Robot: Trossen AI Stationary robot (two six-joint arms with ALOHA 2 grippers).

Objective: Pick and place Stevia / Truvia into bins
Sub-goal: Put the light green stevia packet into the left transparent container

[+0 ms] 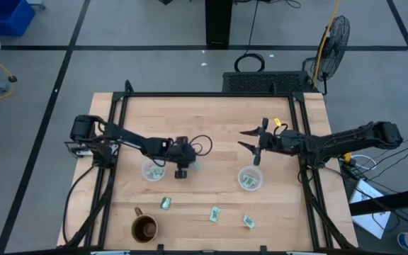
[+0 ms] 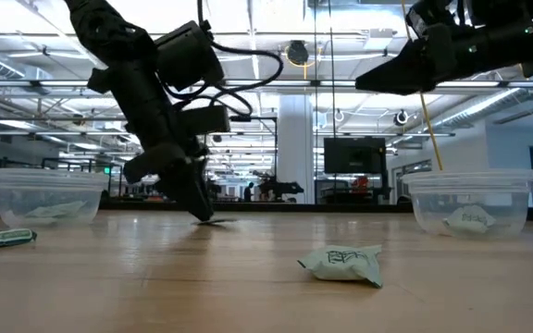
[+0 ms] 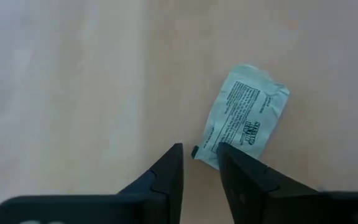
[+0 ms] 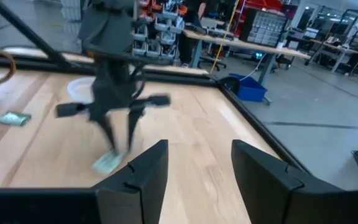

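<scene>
Two clear cups stand on the wooden table, the left cup (image 1: 153, 171) (image 2: 49, 196) and the right cup (image 1: 250, 178) (image 2: 470, 202), each with packets inside. My left gripper (image 1: 181, 168) (image 3: 201, 168) is down at the table just right of the left cup, its fingers a narrow gap apart. A green-and-white packet (image 3: 244, 118) (image 1: 193, 165) lies flat on the table in front of it, one corner (image 3: 196, 151) reaching into the gap. My right gripper (image 1: 250, 139) (image 4: 197, 168) hovers open, high above the table behind the right cup. Three more packets (image 1: 166, 203) (image 1: 214, 213) (image 1: 248, 222) lie nearer the front edge. My left gripper comes at the packet from above, pointing down, its tips at the table (image 2: 202, 215). One finger (image 3: 241, 171) covers the packet's near edge and the corner sits in the gap between the fingers. I cannot tell whether a finger touches the packet, which lies flat.
A brown mug (image 1: 145, 228) with a handle stands near the table's front edge, left of the loose packets. A black frame rail (image 1: 211, 95) borders the table's far side. Bare wood lies between the two cups. In the low view one packet (image 2: 342, 264) lies close in front.
</scene>
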